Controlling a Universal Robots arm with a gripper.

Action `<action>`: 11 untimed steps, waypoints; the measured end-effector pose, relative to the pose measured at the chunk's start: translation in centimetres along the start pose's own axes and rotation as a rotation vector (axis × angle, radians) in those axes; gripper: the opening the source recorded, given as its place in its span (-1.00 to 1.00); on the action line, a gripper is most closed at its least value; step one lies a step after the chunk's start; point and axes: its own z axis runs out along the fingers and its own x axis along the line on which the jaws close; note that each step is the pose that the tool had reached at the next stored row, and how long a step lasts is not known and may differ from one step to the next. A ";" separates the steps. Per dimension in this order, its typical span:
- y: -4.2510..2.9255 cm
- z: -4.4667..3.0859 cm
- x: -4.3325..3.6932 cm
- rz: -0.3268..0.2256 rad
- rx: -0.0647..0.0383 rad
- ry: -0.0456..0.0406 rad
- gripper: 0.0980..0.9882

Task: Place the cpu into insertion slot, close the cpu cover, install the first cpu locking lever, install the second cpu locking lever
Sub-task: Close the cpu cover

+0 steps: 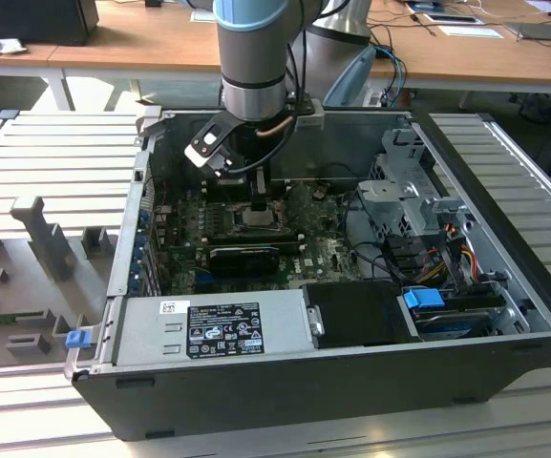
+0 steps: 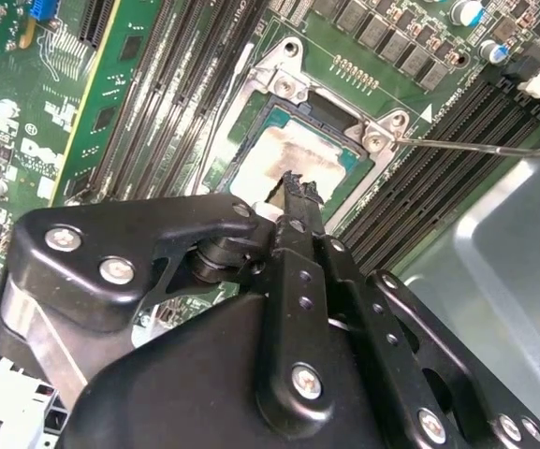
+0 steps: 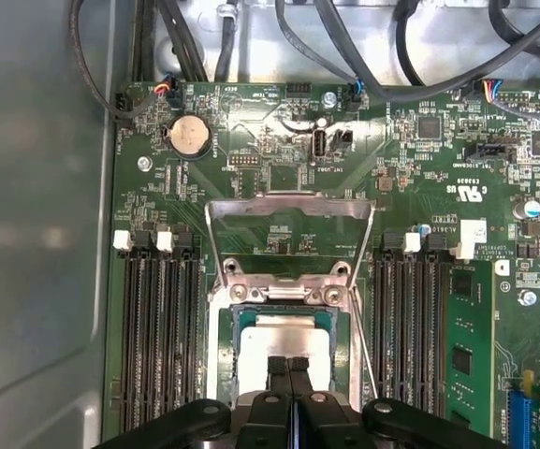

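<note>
The cpu [image 3: 284, 333], a pale silvery-tan square, lies flat in the insertion slot [image 3: 216, 348], which has a grey metal surround on the green board. The cpu cover [image 3: 288, 198], a thin metal frame with a cut-out centre, stands swung open at the slot's far hinge side. My gripper [image 3: 289, 363] is shut with its black fingertips pressed together and nothing between them. It hovers right over the cpu [image 2: 293, 150], at or just above its surface. A thin wire locking lever [image 2: 485, 147] sticks out free beside the slot. In the exterior view the gripper [image 1: 259, 196] reaches down into the open computer case over the slot [image 1: 256, 214].
Long black memory slots [image 3: 157, 346] flank the socket on both sides. Cables [image 3: 344, 56] run along the board's edge near a coin battery [image 3: 187, 136]. The case wall [image 3: 36, 234] is close by. A power supply [image 1: 213, 329] and a drive cage [image 1: 409, 191] crowd the case.
</note>
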 end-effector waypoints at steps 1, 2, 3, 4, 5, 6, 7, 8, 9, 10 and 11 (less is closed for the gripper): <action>0.15 0.01 -0.15 0.000 0.001 0.0037 -0.98; 0.31 0.02 -0.20 0.001 0.005 0.0066 -0.98; 0.32 0.02 -0.20 0.001 0.005 0.0084 -0.98; 0.32 0.02 -0.20 0.001 0.006 0.0093 -0.98; 0.34 -0.17 -0.19 0.001 0.006 0.0093 -0.98; 0.35 -0.37 -0.18 0.001 0.006 0.0093 -0.98; 0.37 -0.48 -0.17 0.001 0.006 0.0094 -0.98; 0.37 -0.59 -0.17 0.001 0.006 0.0093 -0.98; 0.37 -0.63 -0.17 0.001 0.006 0.0093 -0.98; 0.37 -0.66 -0.16 0.001 0.006 0.0095 -0.98; 0.38 -0.66 -0.16 0.001 0.006 0.0096 -0.98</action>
